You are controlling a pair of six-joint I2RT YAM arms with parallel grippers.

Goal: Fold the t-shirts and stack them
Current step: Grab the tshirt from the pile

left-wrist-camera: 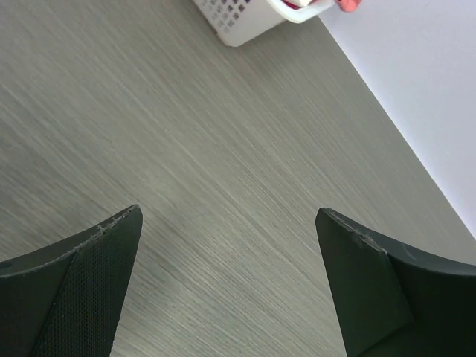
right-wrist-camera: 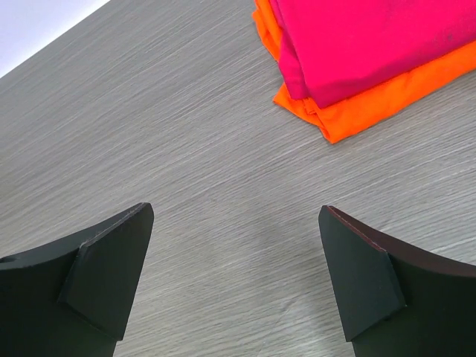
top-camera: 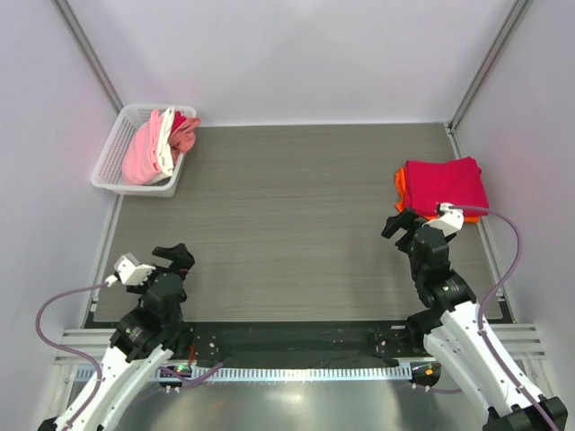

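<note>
A folded magenta t-shirt (top-camera: 446,186) lies on a folded orange t-shirt (top-camera: 401,180) at the table's right edge; the stack also shows in the right wrist view, magenta (right-wrist-camera: 372,41) over orange (right-wrist-camera: 372,104). Unfolded pink, white and red t-shirts (top-camera: 157,144) fill a white basket (top-camera: 112,162) at the far left; the basket's corner (left-wrist-camera: 245,18) shows in the left wrist view. My right gripper (top-camera: 400,224) is open and empty just near-left of the stack. My left gripper (top-camera: 171,258) is open and empty over bare table at the near left.
The grey wood-grain table (top-camera: 296,215) is bounded by white walls at the back and both sides. A metal rail with cables (top-camera: 287,359) runs along the near edge by the arm bases.
</note>
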